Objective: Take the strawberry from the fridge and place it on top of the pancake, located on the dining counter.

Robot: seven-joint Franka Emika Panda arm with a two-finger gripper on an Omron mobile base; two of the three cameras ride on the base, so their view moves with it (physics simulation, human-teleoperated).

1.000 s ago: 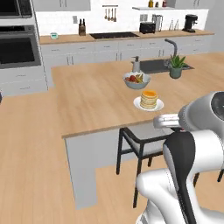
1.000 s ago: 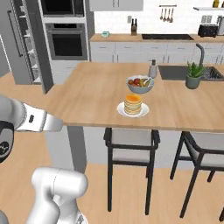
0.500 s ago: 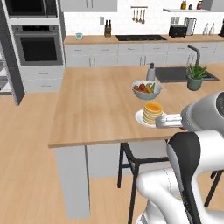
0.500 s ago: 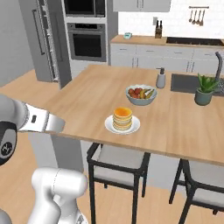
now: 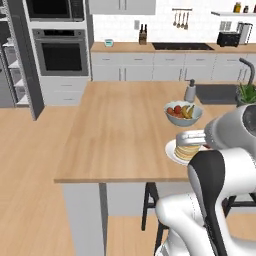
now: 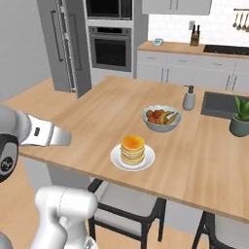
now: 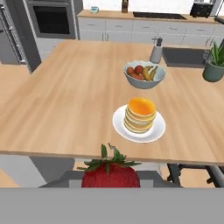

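Fridge [image 6: 63, 46]: tall grey cabinet at the far left of the room, beside the black-fronted wall oven [image 6: 111, 48]; well apart from the working area.

Dining counter [image 7: 65, 100]: large island, light wooden tabletop, pale grey sides. Carries the plate, a grey fruit bowl [image 7: 144, 74], a soap dispenser [image 7: 156, 50] and, at the far end, a potted plant [image 7: 214, 63].

Plate [image 7: 122, 126]: round, white, near the tabletop's close edge, just in front of the fruit bowl and not touching it.

Pancake [image 7: 140, 114]: short stack, round, golden-tan, orange-yellow topping on the upper face; sits upright and centred on the plate. Top face bare, so placement is judged not yet done.

Tool [image 7: 109, 175]: closed narrowly on the strawberry; the finger tips themselves are largely masked by the fruit in the hand view.

Strawberry [image 7: 110, 174]: small, red, green leafy crown pointing up in the hand view; held off the tabletop, short of its near edge.

Governing relation: the pancake lies ahead of the tool and a little to the right in the hand view, across the counter's near edge. The stack has no long axis to align to; the approach is judged to need forward travel, then a descent over the topping.
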